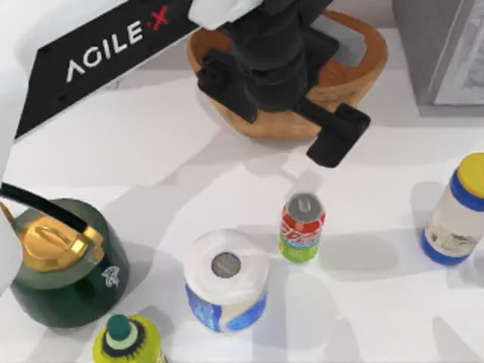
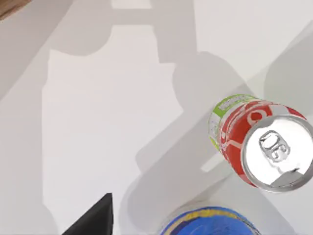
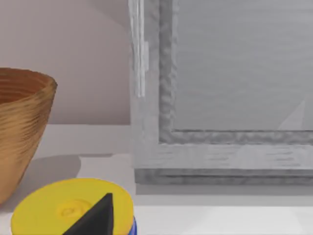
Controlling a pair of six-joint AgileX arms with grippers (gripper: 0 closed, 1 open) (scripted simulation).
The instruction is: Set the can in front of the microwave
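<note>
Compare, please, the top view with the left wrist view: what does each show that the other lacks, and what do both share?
Top view alone: the dark green kettle with a gold lid, the white jar with a yellow cap, the yellow bottle with a green cap and a grey appliance at the far right corner.
Left wrist view alone: the can's pull tab, seen close.
Both: part of the left arm's gripper, the brown wooden bowl's edge, the upright red-and-green drink can with a silver top, the white-and-blue paper roll beside it, and the white table.
</note>
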